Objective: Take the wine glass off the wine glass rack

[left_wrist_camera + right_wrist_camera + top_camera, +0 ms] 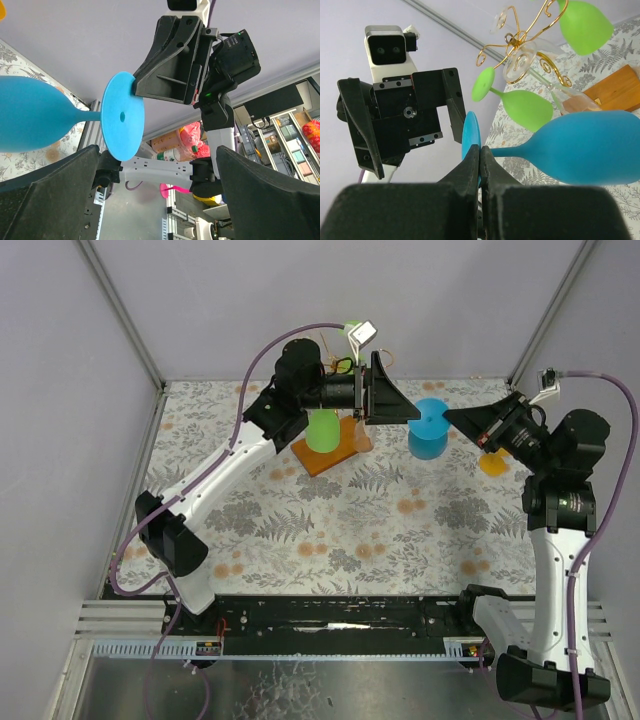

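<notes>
Left pincer (398,408) splayed wide; right pincer (480,152) pinched tight, tips facing

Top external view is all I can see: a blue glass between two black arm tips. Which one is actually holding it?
Observer: The right one. The right wrist camera shows the right fingers pinched shut on the edge of the round foot of the blue glass.
Operator: And the left arm's tip?
Observer: Its own camera shows the left fingers spread wide, closed on nothing.
Operator: Is anything hanging on the rack?
Observer: Yes. The right wrist camera shows an upper green glass, a lower green glass and a clear glass on the gold arms of the wine glass rack.
</notes>
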{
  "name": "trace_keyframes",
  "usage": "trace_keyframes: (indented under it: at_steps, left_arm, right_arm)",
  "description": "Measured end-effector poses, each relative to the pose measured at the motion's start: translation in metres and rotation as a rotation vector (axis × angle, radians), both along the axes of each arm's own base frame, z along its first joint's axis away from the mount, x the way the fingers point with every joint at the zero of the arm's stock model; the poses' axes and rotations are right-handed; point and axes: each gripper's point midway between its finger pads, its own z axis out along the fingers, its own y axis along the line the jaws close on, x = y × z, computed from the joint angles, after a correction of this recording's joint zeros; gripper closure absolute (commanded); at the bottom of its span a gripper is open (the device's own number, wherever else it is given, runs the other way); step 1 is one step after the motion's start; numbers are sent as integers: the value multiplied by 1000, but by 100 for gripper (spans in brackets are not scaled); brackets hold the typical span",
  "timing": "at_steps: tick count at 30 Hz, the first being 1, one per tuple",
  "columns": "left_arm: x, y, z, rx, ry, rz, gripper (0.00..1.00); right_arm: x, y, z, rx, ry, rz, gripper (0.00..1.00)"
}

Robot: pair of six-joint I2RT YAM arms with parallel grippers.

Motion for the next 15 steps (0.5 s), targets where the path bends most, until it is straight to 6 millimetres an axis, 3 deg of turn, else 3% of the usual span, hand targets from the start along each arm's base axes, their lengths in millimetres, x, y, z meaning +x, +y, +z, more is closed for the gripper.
trace_keyframes:
  at_steps: [6,15]
  left_arm:
    - [-2,-2,0,-1,-1,-6,1]
    - [-9,-6,3,-14,16,-27,20]
  right_arm:
    - [-1,3,-1,28,-14,24,100]
    - [-7,12,7,41,-100,105,100]
